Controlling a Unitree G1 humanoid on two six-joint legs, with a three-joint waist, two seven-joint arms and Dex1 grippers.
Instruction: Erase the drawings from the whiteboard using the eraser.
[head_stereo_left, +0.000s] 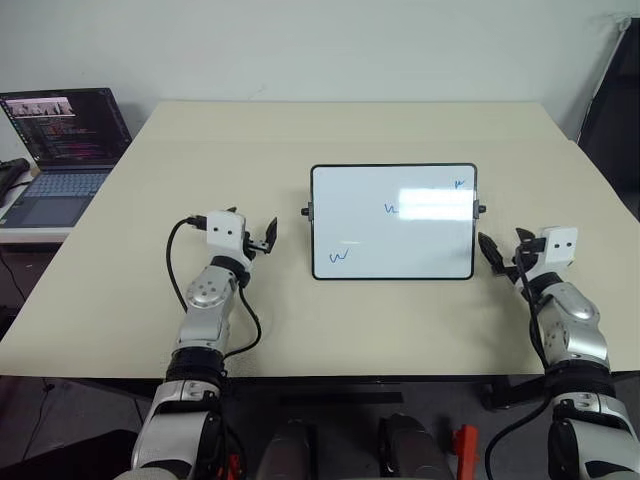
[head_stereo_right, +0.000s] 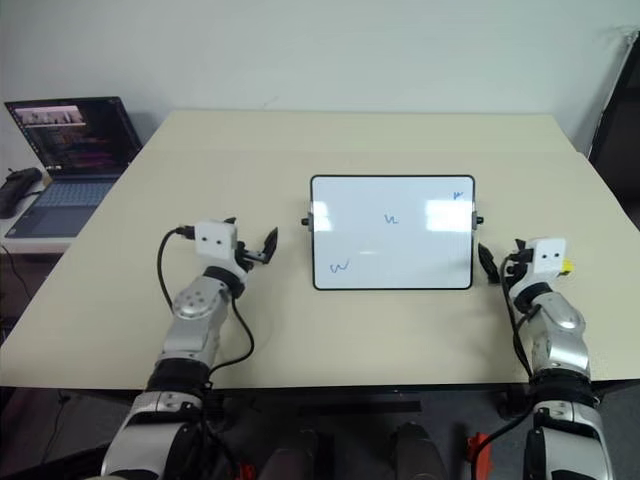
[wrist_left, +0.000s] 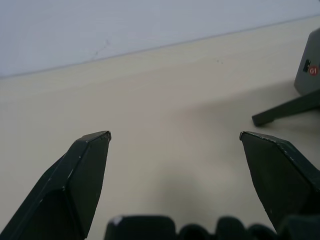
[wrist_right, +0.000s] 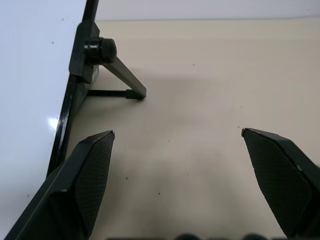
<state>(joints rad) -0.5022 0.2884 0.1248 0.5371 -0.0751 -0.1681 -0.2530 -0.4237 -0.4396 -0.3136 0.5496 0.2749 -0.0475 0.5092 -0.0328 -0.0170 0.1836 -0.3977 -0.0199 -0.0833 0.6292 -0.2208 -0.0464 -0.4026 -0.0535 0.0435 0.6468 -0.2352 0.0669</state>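
The whiteboard stands tilted on its stand in the middle of the beige table. Three small blue drawings are on it: one at the lower left, one in the middle, one at the upper right. My left gripper hovers left of the board, open and empty, its fingers wide apart. Just off the board's right edge is my right gripper, also open and empty; the board's knob shows past its fingertips. A sliver of the yellow eraser peeks out beside my right wrist, mostly hidden.
An open laptop sits on a lower side table to the left. A dark object stands past the table's right edge. The board's stand leg reaches back behind it. Bare tabletop lies beyond the board.
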